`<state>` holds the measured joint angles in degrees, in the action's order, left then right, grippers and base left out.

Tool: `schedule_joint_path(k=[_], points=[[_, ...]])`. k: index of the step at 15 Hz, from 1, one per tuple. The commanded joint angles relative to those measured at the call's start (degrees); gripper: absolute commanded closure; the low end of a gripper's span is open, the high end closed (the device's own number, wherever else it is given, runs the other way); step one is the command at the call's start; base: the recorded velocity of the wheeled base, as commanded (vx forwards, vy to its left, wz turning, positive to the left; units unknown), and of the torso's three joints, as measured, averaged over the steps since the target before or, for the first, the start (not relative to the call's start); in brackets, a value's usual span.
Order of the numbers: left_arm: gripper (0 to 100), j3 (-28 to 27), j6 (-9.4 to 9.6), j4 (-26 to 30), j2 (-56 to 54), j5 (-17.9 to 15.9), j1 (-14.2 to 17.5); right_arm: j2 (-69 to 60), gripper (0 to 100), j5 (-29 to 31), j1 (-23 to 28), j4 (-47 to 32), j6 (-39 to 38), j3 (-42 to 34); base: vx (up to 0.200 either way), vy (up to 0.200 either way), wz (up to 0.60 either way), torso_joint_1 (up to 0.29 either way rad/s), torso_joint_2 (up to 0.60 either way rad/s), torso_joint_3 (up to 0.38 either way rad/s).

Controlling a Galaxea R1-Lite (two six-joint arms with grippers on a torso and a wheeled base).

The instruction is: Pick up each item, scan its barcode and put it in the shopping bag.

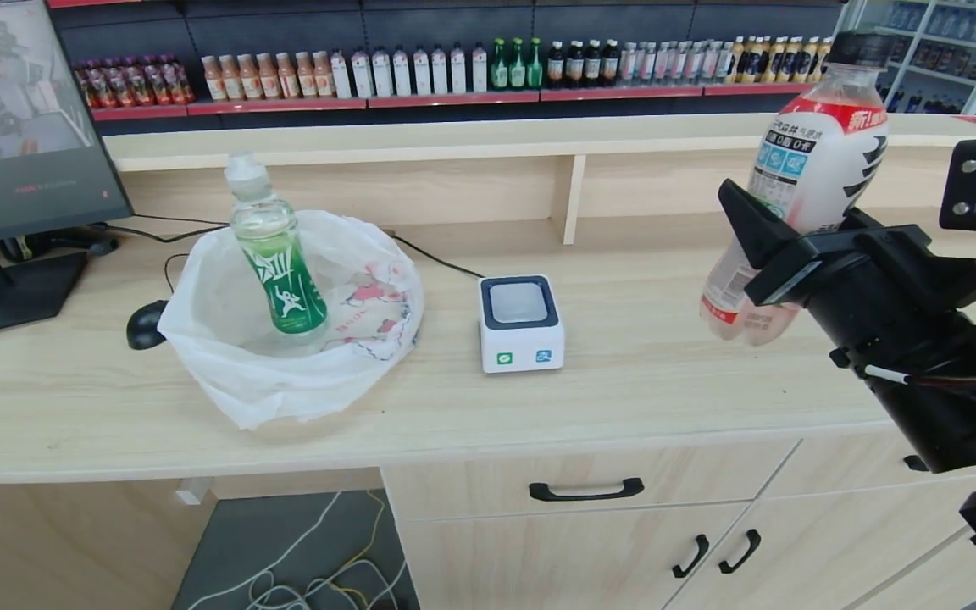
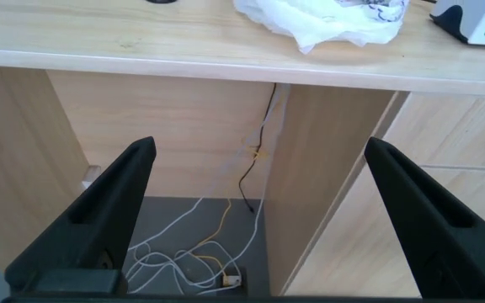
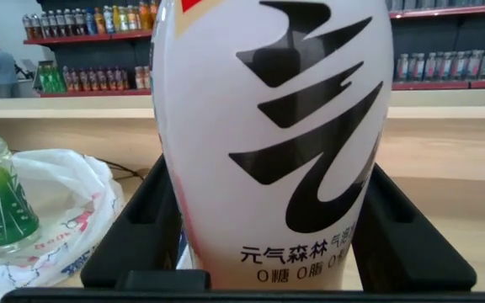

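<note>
Pink bottle (image 1: 810, 161) near upright, cap up

1. The counter (image 1: 640, 373) is pale wood-grain board, smooth and matt.
2. The shopping bag (image 1: 225, 373) at left is thin, crinkled, translucent white plastic with a soft sheen.
3. The green bottle (image 1: 276, 254) in it is clear glossy plastic under a shiny green label.
4. The scanner (image 1: 522, 339) is smooth white plastic with a glossy top window.
5. The white-sleeved bottle (image 1: 801, 169) at right is plastic in a glossy printed wrap.
6. The right gripper (image 1: 793, 237) clamping it and the left gripper (image 2: 259, 160) look like hard matt black plastic.
</note>
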<state>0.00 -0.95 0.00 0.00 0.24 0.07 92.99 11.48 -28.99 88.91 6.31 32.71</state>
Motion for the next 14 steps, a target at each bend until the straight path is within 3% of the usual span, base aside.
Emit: schedule_joint_path(k=[1, 8, 11, 14], points=[[0, 0.0, -0.02, 0.0, 0.0, 0.02, 0.01, -0.18, 100, 0.03, -0.01, 0.04, 0.1, -0.98, 0.0, 0.2, 0.0, 0.002, 0.0, -0.002], [0, 0.0, 0.25, 0.0, 0.0, 0.02, 0.01, 0.44, 100, 0.65, -0.63, 1.09, 1.42, -0.89, 0.0, 0.2, 0.0, 0.001, 0.0, 0.004], [0, 0.0, 0.25, 0.0, 0.0, 0.02, 0.01, 2.28, 100, -0.5, -0.63, 1.09, 2.03, 1.83, 0.0, 0.0, 0.0, 0.0, 0.0, 0.0], [0, 0.0, 0.25, 0.0, 0.0, 0.02, 0.01, 5.54, 100, -6.56, -0.01, 1.09, 5.64, 5.96, 0.0, 0.0, 0.0, 0.0, 0.0, 0.0]])
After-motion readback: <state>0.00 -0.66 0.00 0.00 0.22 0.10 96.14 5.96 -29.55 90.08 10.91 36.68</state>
